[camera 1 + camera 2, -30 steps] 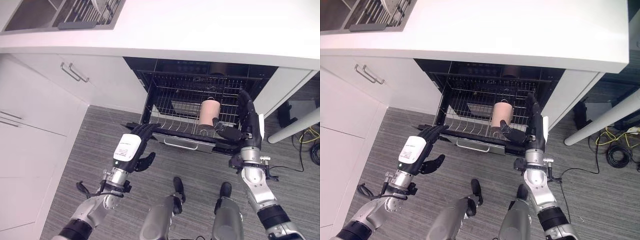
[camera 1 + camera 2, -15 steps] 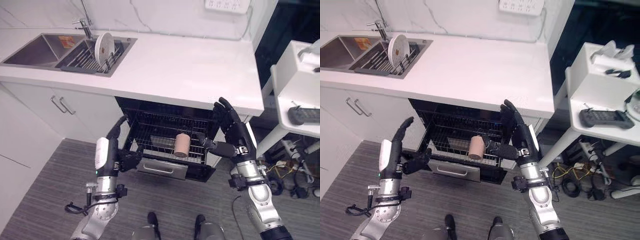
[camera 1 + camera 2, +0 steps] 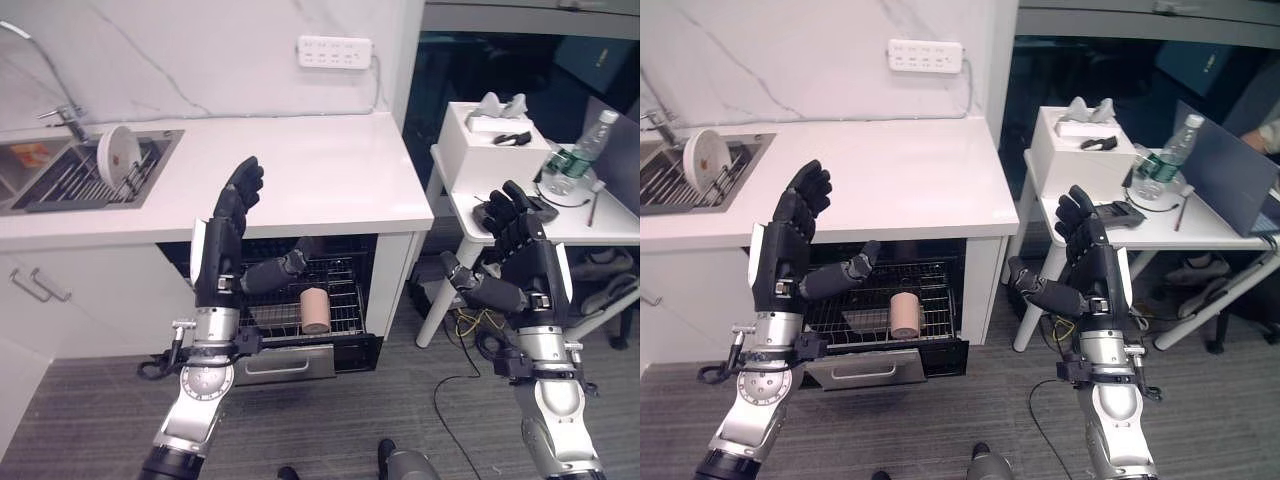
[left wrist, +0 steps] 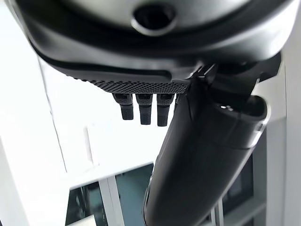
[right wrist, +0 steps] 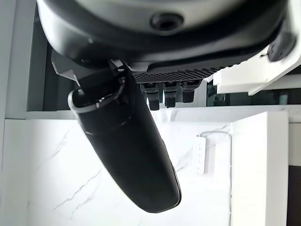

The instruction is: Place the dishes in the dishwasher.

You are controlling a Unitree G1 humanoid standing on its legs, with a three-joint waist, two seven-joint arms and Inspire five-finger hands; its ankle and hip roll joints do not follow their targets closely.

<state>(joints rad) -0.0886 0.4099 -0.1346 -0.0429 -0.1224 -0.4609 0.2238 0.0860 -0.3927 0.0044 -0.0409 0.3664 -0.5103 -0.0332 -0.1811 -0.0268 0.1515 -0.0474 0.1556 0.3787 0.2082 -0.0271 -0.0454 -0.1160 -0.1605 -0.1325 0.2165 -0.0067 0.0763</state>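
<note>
A tan cup point(image 3: 316, 310) lies on its side in the pulled-out rack point(image 3: 340, 285) of the dishwasher under the white counter point(image 3: 300, 170). A white plate point(image 3: 117, 155) stands on edge in the drying rack point(image 3: 75, 180) in the sink at the far left. My left hand point(image 3: 228, 225) is raised in front of the counter's edge, fingers straight, holding nothing. My right hand point(image 3: 520, 255) is raised off to the right of the dishwasher, fingers straight and empty. Both hands are well above and away from the cup.
A white side table point(image 3: 520, 205) at the right carries a white box point(image 3: 495, 140), a plastic bottle point(image 3: 575, 160) and small items. A faucet point(image 3: 65, 115) rises behind the sink. Cabinet doors point(image 3: 60, 300) stand left of the dishwasher. Grey floor lies in front.
The camera has swung up and to the right, bringing the side table into view. Both hands have risen from the dishwasher rack to chest height, staying open. The cup stays in the rack.
</note>
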